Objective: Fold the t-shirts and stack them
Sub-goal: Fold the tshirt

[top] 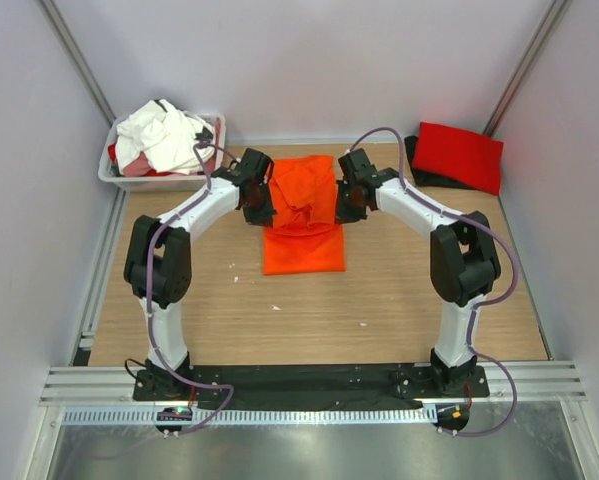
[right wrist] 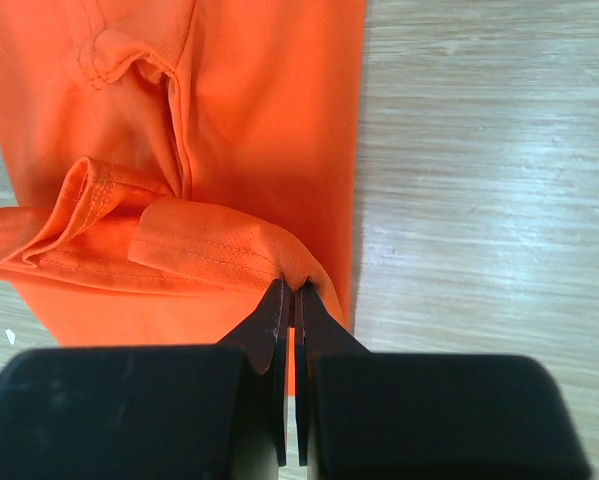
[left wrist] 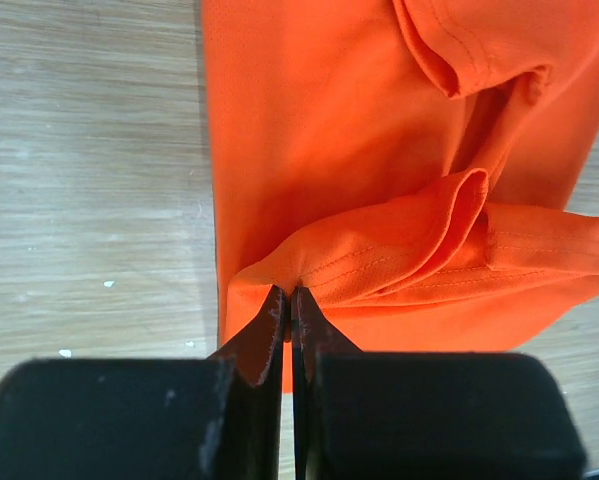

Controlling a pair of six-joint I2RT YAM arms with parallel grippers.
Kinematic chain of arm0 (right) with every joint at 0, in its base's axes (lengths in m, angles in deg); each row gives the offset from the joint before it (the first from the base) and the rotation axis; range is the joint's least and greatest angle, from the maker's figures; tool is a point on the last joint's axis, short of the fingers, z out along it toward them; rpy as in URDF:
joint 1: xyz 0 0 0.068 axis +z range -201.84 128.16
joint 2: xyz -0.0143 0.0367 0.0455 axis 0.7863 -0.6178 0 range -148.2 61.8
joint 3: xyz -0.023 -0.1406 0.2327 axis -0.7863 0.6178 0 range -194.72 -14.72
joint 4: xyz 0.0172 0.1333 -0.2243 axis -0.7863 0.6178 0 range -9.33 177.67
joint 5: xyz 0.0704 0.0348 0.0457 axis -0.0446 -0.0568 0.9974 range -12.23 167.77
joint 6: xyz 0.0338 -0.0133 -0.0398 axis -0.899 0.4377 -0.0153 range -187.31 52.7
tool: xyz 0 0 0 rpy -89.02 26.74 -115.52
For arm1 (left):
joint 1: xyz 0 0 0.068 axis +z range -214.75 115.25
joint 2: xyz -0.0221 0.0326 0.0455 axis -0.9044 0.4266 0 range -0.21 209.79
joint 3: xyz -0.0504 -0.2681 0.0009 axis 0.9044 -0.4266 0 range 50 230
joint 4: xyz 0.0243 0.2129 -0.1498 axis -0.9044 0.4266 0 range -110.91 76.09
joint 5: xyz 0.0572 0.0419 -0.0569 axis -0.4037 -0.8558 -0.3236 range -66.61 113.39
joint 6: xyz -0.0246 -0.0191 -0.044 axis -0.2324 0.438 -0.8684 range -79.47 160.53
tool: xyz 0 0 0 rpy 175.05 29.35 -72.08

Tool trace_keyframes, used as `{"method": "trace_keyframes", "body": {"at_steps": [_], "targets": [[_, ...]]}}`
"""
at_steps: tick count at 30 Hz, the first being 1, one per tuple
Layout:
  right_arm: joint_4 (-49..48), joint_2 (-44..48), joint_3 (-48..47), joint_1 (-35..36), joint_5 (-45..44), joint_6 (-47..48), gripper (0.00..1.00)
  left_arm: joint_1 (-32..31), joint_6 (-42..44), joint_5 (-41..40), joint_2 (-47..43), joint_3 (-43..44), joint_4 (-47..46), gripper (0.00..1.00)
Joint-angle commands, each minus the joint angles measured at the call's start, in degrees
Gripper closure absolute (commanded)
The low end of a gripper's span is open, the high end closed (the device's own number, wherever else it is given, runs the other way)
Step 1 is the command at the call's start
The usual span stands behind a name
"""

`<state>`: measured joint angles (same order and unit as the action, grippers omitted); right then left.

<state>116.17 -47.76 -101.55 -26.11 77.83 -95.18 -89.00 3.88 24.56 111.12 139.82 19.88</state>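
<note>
Top external: orange t-shirt (top: 302, 240), long axis up-frame, spans between left end effector (top: 262, 215) and right end effector (top: 345, 213), each clenched on a side fold.

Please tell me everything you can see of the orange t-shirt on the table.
The orange t-shirt is bright, smooth knit cloth with stitched hems. It lies in the middle of the wooden table, folded into a narrow strip. Its near part is flat; its far part is lifted and bunched. The left hand and the right hand are each shut on a hemmed edge, one at each side.
</note>
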Motion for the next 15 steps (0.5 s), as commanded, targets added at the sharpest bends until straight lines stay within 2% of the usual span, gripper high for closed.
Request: {"method": "trace_keyframes", "body": {"at_steps": [1, 8, 9, 11, 12, 14, 15], "targets": [[-2.02, -1.44, -3.78, -1.04, 3.10, 1.77, 0.99, 0.87, 1.49, 1.38, 0.99, 3.34, 0.60, 1.00], [-3.43, -5.75, -7.04, -2.53, 5.39, 2.83, 0.99, 2.01, 1.57, 1.03, 5.03, 5.54, 0.77, 1.00], [-3.34, -6.89, -7.48, -2.71, 5.74, 3.00, 0.96, 2.27, 1.49, 0.85, 6.08, 6.06, 0.86, 1.00], [-2.90, -8.73, -9.49, -3.32, 6.44, 3.18, 0.85, 3.15, 1.57, 0.68, 7.06, 7.91, 1.74, 0.97], [-2.99, -9.53, -10.28, -3.50, 6.71, 3.79, 0.70, 3.42, 1.57, 0.68, 8.37, 8.87, 2.09, 0.92], [-2.73, -11.02, -13.79, -4.46, 7.24, 4.41, 0.59, 4.73, 1.66, 0.94, 9.95, 12.99, 3.85, 0.85], [-1.42, -13.20, -15.72, -4.99, 8.11, 4.67, 0.52, 5.09, 1.92, 0.94, 11.87, 15.01, 4.72, 0.77]]}}
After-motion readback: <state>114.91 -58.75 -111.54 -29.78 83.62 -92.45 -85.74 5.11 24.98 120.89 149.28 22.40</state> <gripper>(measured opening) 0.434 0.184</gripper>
